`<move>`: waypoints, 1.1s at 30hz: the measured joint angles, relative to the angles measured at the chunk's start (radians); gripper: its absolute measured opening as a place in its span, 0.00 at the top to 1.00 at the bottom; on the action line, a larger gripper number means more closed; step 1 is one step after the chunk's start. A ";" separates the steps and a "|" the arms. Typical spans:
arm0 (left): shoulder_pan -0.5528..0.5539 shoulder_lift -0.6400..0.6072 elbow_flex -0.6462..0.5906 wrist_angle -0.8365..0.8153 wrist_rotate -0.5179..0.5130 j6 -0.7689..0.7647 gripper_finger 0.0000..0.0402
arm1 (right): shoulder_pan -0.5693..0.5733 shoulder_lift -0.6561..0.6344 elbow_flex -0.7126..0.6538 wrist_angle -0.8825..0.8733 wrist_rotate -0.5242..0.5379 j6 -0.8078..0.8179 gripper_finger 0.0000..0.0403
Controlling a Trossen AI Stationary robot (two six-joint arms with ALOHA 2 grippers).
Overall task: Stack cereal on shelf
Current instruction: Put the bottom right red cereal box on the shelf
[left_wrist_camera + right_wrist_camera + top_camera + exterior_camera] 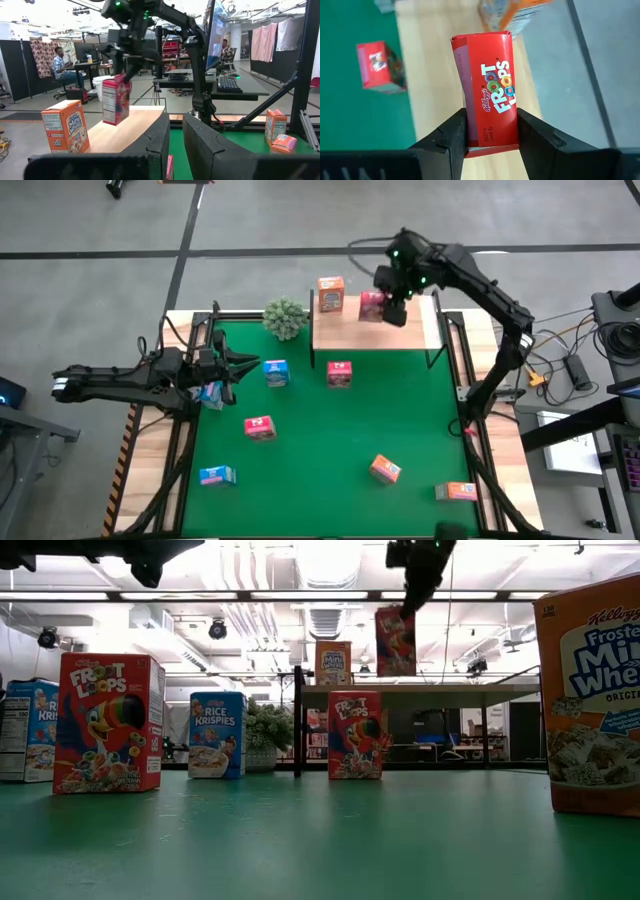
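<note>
Above the light wooden shelf board point(375, 330), the right gripper point(490, 135) clamps a red, light, crushable cardboard Froot Loops box point(487, 90) by its broad faces, best held gently, while the left gripper point(222, 365) waits closed.

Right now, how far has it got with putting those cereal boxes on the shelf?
One orange box already stands on the shelf. The right claw holds a red Froot Loops box just above the shelf, not yet set down. The left claw is closed and empty. Seven boxes are left on the green table: two red, three blue, two orange.
</note>
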 joint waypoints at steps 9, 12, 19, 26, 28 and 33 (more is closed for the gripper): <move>0.000 0.000 0.000 0.000 0.000 0.000 0.91 | -0.145 0.039 -0.005 0.020 -0.082 -0.077 0.65; 0.000 0.000 0.000 0.000 0.000 0.000 0.91 | -0.161 0.055 -0.005 0.027 -0.082 -0.093 0.65; 0.000 0.000 0.000 0.000 0.000 0.000 0.91 | -0.162 0.078 -0.006 0.055 -0.082 -0.123 0.64; 0.000 0.000 0.000 0.000 0.000 0.000 0.91 | -0.163 0.079 -0.006 0.072 -0.082 -0.112 0.63; 0.000 0.000 0.000 0.000 0.000 0.000 0.91 | -0.163 0.079 -0.006 0.076 -0.082 -0.105 0.61; 0.000 0.000 0.000 -0.001 0.000 0.000 0.91 | -0.163 0.079 -0.006 0.076 -0.077 -0.101 0.55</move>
